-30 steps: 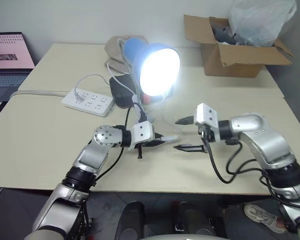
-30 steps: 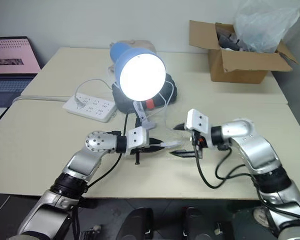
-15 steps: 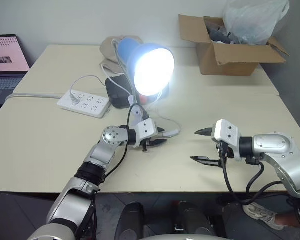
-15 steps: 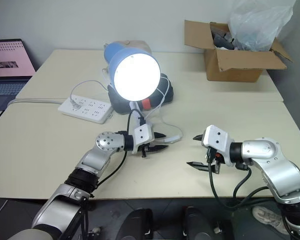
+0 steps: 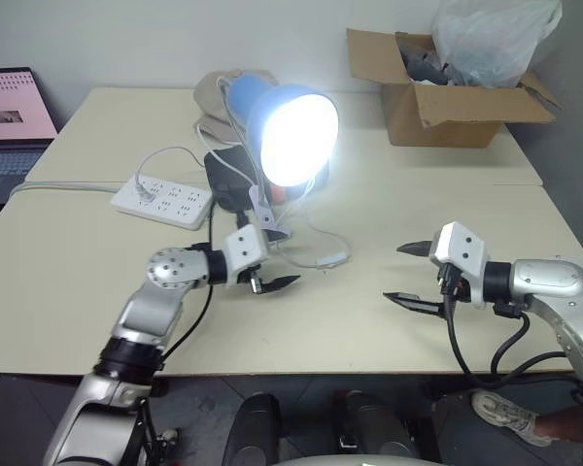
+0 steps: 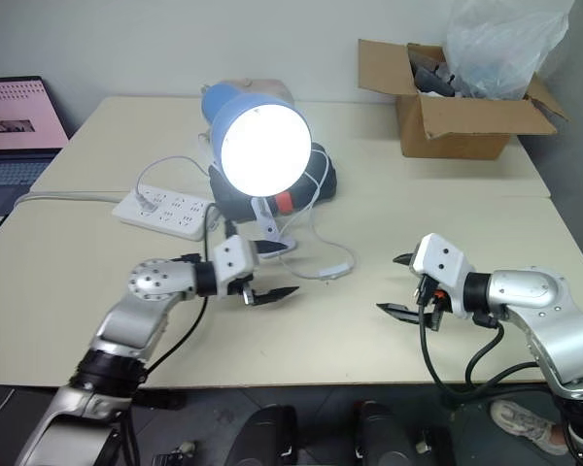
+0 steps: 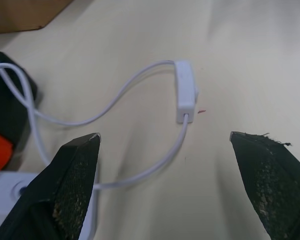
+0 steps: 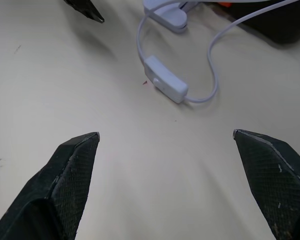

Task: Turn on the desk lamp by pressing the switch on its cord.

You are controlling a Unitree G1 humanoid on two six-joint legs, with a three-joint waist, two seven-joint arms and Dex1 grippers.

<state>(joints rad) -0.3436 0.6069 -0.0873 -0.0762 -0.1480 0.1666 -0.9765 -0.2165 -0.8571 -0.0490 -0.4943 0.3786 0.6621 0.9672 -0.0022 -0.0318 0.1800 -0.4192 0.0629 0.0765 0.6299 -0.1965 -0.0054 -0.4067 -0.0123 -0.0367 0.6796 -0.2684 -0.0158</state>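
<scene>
Stood lit on the pale beige worktop (image 5: 68,272): blue bell-shaped desk lamp (image 5: 277,121) with glowing round white bulb. Trailed from it toward the front edge: thin white looping cord (image 7: 115,97), small white rectangular inline switch (image 7: 185,97) lying flat between both arms. Hovered apart, holding nothing: left gripper (image 6: 267,270), right gripper (image 6: 400,284), jaws spread wide.

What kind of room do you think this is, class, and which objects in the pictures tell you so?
Probably an office or lab workspace. Two pale tables stand pushed together, carrying a white power strip and an open cardboard box, with a laptop to one side and a lit desk lamp.
</scene>
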